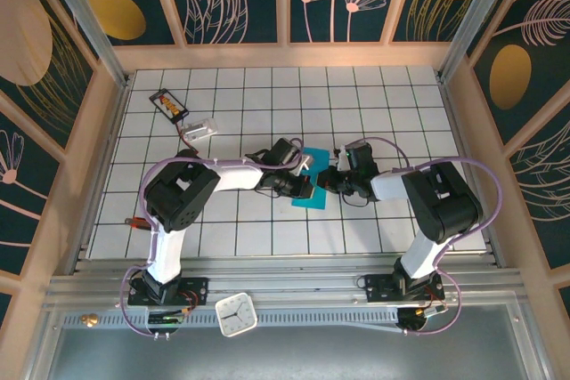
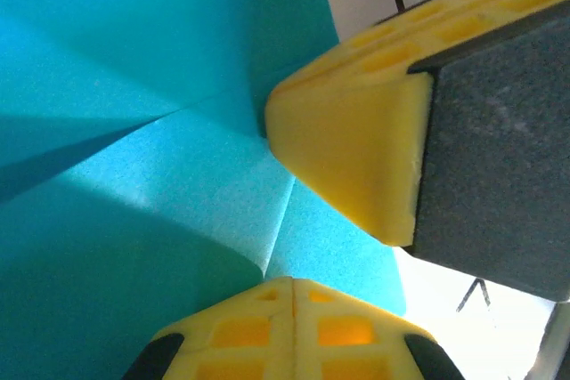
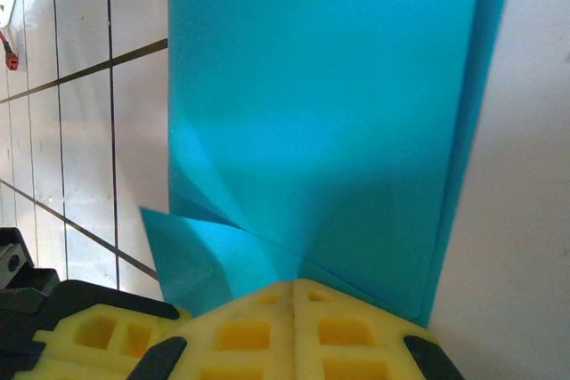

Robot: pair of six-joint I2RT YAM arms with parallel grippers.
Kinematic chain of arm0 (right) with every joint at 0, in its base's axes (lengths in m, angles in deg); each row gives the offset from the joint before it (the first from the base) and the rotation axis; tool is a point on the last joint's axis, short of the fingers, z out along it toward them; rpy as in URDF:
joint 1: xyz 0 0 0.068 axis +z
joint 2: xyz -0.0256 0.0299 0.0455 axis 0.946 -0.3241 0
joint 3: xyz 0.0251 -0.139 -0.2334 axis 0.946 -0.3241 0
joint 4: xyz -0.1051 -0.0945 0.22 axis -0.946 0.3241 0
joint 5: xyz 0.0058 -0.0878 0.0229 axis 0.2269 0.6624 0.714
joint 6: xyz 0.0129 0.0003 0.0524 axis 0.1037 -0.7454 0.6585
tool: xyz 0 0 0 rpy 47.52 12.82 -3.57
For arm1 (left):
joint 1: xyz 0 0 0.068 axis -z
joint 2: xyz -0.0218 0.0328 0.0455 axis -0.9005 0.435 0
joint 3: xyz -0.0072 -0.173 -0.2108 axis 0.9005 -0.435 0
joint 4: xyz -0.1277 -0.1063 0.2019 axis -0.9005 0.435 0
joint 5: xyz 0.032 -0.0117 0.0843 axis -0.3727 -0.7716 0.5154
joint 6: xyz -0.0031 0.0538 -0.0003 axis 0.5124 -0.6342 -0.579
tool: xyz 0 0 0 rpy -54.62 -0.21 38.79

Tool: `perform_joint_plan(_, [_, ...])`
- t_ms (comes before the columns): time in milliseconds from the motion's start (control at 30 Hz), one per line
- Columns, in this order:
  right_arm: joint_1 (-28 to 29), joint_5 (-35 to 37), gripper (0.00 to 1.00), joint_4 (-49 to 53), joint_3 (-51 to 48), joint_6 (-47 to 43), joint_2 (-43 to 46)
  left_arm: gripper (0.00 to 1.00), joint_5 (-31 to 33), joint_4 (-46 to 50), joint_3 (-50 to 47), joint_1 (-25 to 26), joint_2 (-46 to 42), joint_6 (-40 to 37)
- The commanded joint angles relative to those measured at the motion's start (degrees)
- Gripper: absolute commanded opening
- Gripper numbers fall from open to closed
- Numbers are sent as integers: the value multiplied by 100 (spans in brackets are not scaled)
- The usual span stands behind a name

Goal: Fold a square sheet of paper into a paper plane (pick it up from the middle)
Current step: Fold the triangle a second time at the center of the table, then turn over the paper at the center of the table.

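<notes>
The partly folded paper (image 1: 310, 202) lies mid-surface (image 1: 267, 95), between the arms. The left jaws and right jaws are each pressed together, tips against it from either side, probably pinning it for a crease.

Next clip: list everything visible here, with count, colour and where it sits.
paper: one, teal, partly folded with creases, mid-table between the two arms' tips
card: one, black with orange marks, far left of the table
pale item: one, whitish, beside the card toward the centre; too small to identify
clock: one, white, on the near rail between the arm bases
table: one, white tiles with dark lines
left arm: one, black and white, reaching to the centre
right arm: one, black and white, reaching to the centre
left fingers: pair, yellow, shut on the paper
right fingers: pair, yellow, shut on the paper
</notes>
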Motion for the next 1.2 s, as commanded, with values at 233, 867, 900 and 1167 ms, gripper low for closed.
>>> perform_joint_plan(233, [-162, 502, 0, 753, -171, -306, -299, 0, 324, 841, -586, -22, -147, -350])
perform_joint_plan(867, [-236, -152, 0, 1228, 292, -952, 391, 0, -369, -1044, -664, -127, -1007, 1040])
perform_joint_plan(900, [-248, -133, 0, 1344, 264, -975, 625, 0, -178, -1129, -535, -131, -904, 1071])
perform_joint_plan(1167, [67, 1199, 17, 2479, -241, 93, 1843, 0, 679, -654, -20, -213, -114, 715])
